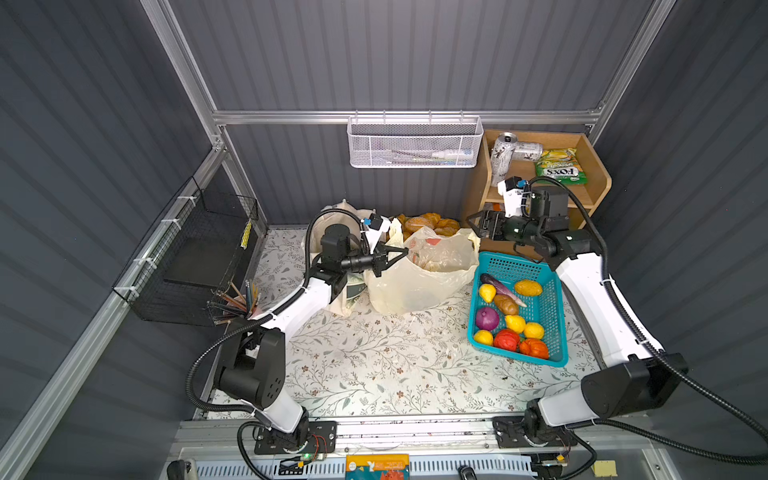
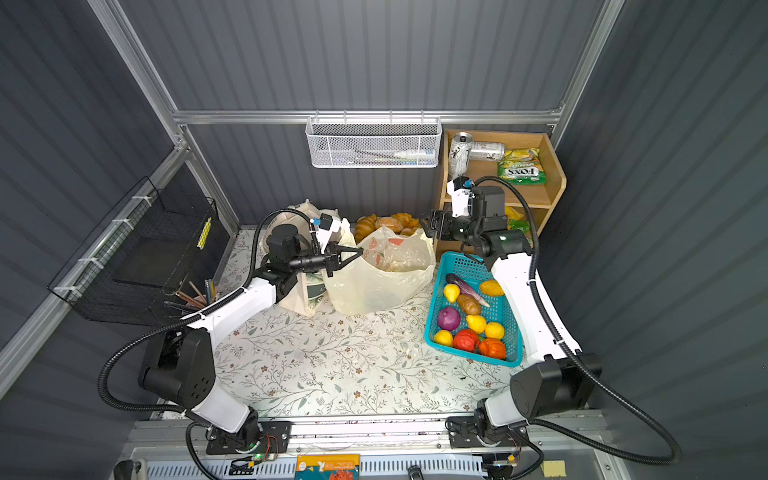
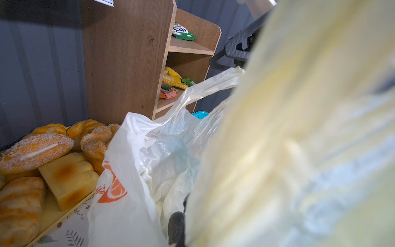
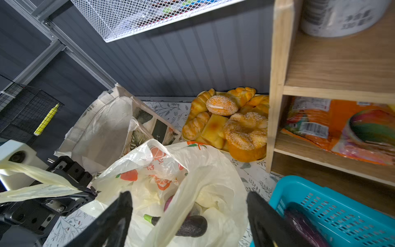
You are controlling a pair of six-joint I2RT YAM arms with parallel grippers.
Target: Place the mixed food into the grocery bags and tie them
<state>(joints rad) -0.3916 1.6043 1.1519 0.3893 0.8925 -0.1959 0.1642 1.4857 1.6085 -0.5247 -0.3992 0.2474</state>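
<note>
The cream-yellow plastic grocery bag point(image 1: 419, 282) point(image 2: 374, 286) stands open at the back of the table. My left gripper point(image 1: 404, 252) point(image 2: 358, 250) is shut on its left loop handle point(image 4: 36, 181), which fills the left wrist view as a blur point(image 3: 299, 149). My right gripper point(image 1: 471, 224) point(image 4: 188, 195) hangs open over the bag's right rim, and the other handle point(image 4: 177, 205) lies loose between its fingers. A dark eggplant point(image 4: 192, 226) lies inside the bag. The beige canvas tote point(image 4: 102, 128) point(image 1: 338, 210) stands behind my left arm.
A turquoise basket point(image 1: 519, 266) at the right holds a purple onion point(image 1: 487, 318), an eggplant point(image 1: 498, 284), lemons and tomatoes. A tray of bread point(image 1: 428, 224) sits behind the bag. The wooden shelf point(image 1: 594, 174) carries cans and a green candy packet point(image 1: 557, 166). A black wire basket point(image 1: 199, 257) hangs at the left.
</note>
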